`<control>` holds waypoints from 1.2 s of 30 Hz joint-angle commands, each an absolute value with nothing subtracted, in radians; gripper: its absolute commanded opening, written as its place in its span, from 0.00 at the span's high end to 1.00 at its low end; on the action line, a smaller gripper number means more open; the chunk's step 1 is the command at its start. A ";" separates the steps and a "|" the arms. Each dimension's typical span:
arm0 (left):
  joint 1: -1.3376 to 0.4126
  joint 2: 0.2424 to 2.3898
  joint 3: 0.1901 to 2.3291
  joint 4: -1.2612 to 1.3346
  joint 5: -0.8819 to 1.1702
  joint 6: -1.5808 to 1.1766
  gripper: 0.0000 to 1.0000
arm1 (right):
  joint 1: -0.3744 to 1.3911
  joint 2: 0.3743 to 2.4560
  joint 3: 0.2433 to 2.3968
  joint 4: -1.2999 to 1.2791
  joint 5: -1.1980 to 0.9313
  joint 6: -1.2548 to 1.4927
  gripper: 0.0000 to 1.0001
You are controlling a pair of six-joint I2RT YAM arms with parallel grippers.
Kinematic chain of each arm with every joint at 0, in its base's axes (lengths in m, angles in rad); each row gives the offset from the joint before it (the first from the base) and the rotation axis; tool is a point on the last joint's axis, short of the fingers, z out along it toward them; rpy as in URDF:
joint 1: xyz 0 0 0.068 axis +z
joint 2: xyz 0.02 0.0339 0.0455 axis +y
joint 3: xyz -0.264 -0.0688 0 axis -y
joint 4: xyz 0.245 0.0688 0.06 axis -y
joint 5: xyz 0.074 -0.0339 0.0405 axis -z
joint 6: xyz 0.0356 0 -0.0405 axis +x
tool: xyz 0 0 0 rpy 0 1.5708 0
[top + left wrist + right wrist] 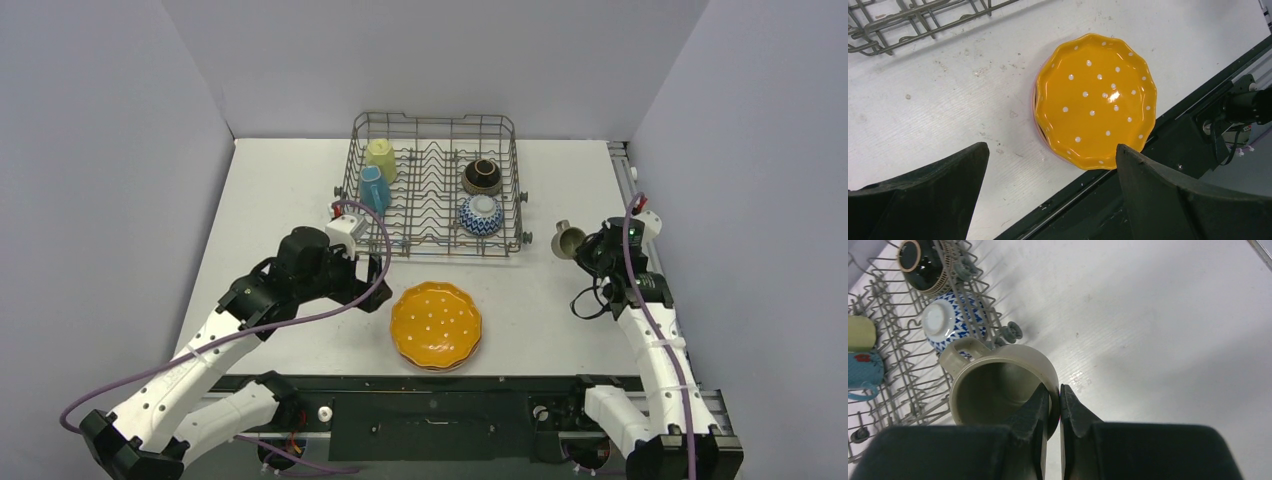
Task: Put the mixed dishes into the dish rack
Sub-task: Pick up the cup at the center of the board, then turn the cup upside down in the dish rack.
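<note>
Right gripper point(1054, 390) pinches the grey mug point(993, 390) by its rim, one finger inside and one outside. Just left of it stands the dish rack point(430, 185), with a yellow mug point(381, 158), blue mug point(373, 188), brown bowl point(481, 176) and blue-white bowl point(481, 214) inside. Left gripper point(1050, 146) is spread wide above the worktop point(938, 100), the orange plate point(1095, 97) just past its fingertips.

Mugs, 3: pale-yellow mug point(381, 158), blue mug point(374, 188), grey mug point(568, 241).
Bowls, 2: dark brown bowl point(482, 176), blue-white patterned bowl point(481, 214).
Scalloped plates: 1 orange dotted plate point(436, 323) topping a stack; the plates under it cannot be counted.
Wire dish rack point(432, 117), 1.
</note>
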State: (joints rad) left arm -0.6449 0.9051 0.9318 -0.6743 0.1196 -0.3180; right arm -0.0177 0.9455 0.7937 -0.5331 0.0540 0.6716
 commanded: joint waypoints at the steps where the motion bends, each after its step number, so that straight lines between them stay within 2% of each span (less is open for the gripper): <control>1: -0.632 0.869 0.929 -0.587 0.171 -0.345 0.04 | 0.019 0.861 0.813 -0.537 0.009 0.715 1.00; 13: -0.615 0.842 0.899 -0.456 0.293 -0.463 0.04 | 0.112 0.749 0.861 -0.554 -0.111 0.763 1.00; 22: -0.615 0.834 0.825 -0.257 0.430 -0.621 0.04 | 0.140 0.686 0.905 -0.540 -0.203 0.811 1.00; 36: -0.614 0.804 0.770 0.073 0.564 -0.832 0.04 | 0.229 0.623 0.894 -0.355 -0.402 1.016 1.00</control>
